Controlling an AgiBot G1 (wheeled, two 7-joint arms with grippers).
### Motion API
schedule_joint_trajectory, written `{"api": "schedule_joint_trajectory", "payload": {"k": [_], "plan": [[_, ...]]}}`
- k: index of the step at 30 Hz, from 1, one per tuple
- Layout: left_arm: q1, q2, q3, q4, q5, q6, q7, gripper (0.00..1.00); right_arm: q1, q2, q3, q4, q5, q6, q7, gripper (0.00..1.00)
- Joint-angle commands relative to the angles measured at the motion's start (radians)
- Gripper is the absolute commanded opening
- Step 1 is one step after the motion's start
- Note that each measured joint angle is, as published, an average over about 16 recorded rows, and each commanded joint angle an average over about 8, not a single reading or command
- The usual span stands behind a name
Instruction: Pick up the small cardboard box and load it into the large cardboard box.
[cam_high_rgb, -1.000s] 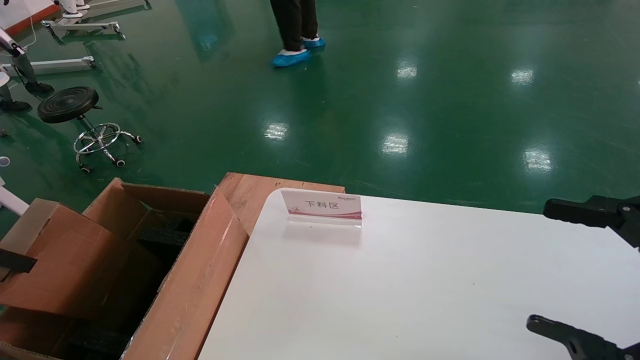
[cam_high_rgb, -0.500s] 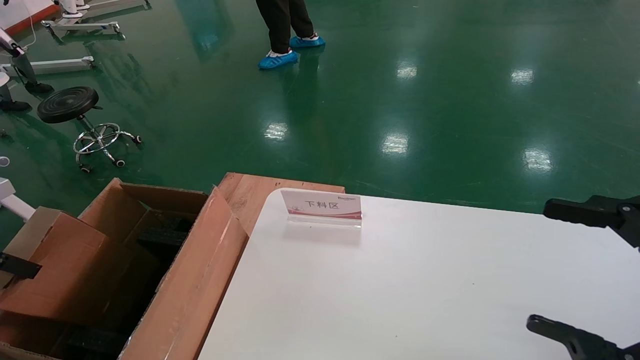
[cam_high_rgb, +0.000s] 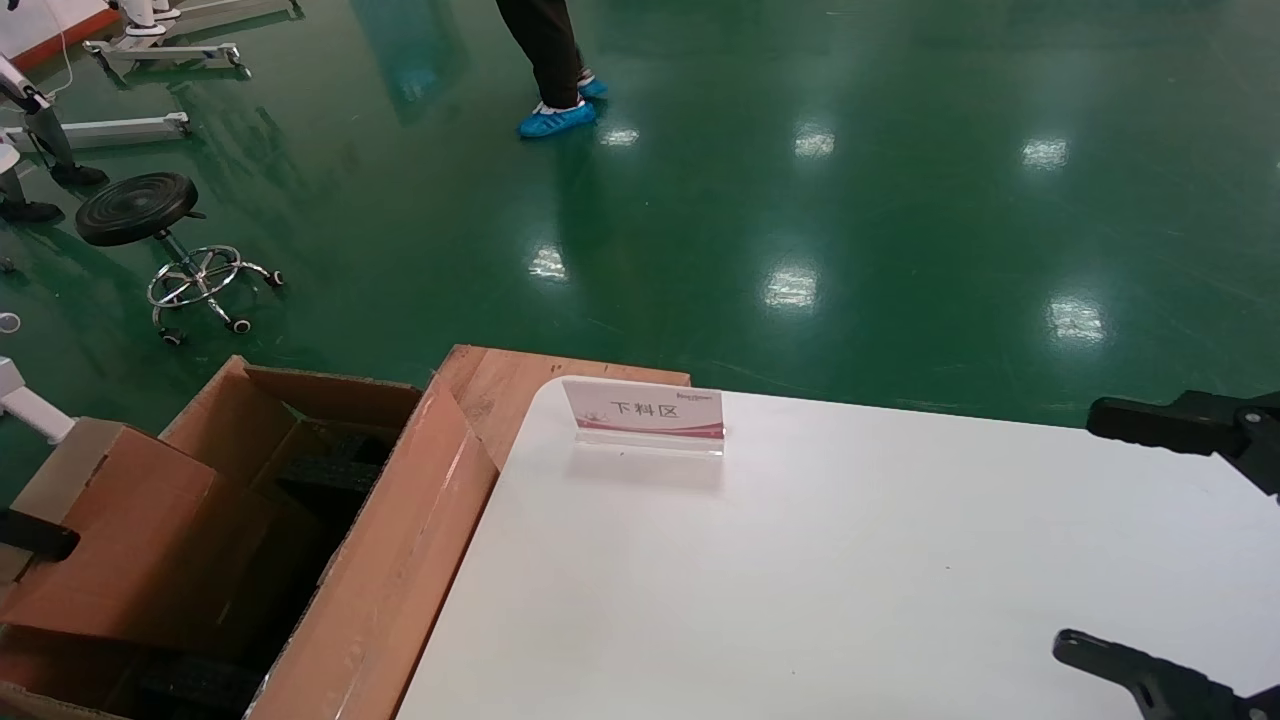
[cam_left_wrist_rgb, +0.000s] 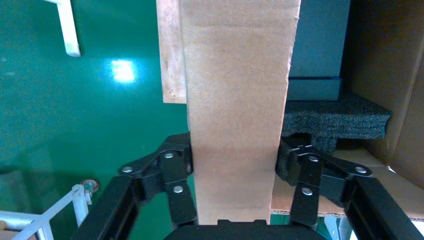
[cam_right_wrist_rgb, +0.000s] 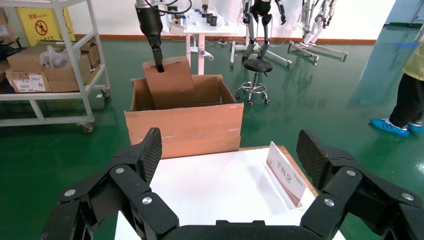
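My left gripper (cam_left_wrist_rgb: 234, 165) is shut on the small cardboard box (cam_left_wrist_rgb: 235, 100), a plain brown slab, with one pad pressed on each side. In the head view the small cardboard box (cam_high_rgb: 110, 530) hangs upright at the far left, over the open top of the large cardboard box (cam_high_rgb: 390, 560); one black finger (cam_high_rgb: 38, 537) shows on its side. Black foam (cam_left_wrist_rgb: 335, 117) lies inside the large box just beyond the small one. My right gripper (cam_right_wrist_rgb: 230, 150) hovers open over the white table (cam_high_rgb: 850, 580) at its right side, holding nothing.
A small sign stand (cam_high_rgb: 645, 415) sits near the table's far left corner, on the white tabletop. A stool (cam_high_rgb: 140, 210) and a walking person (cam_high_rgb: 550, 60) are on the green floor beyond. A shelf cart (cam_right_wrist_rgb: 50, 60) stands further off.
The small box has sunk slightly lower toward the large box's opening with my left gripper. The person in the background has stepped to the left. The right arm has not moved.
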Motion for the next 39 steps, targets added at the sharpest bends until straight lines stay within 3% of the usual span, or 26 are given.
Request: {"api": "schedule_joint_trajectory", "payload": {"k": [1,16,23,30,39], "plan": [[-0.002,-0.001,0.0,-0.002,0.001,0.0,-0.001,1.0,0.0,0.0,0.0,0.0,0.0,0.0,0.0,1.0],[-0.009,-0.001,-0.002,-0.008,0.002,0.002,0.002,1.0,0.0,0.0,0.0,0.0,0.0,0.0,0.0,1.0],[-0.025,0.051,-0.014,-0.029,-0.001,0.006,0.044,1.0,0.0,0.0,0.0,-0.001,0.0,0.0,0.0,1.0],[-0.07,0.098,-0.07,-0.089,-0.054,-0.036,0.131,1.0,0.0,0.0,-0.001,-0.001,0.0,0.0,0.0,1.0],[-0.101,0.084,-0.169,-0.283,-0.18,-0.159,0.217,1.0,0.001,0.0,-0.001,-0.001,0.001,0.0,-0.001,1.0]]}}
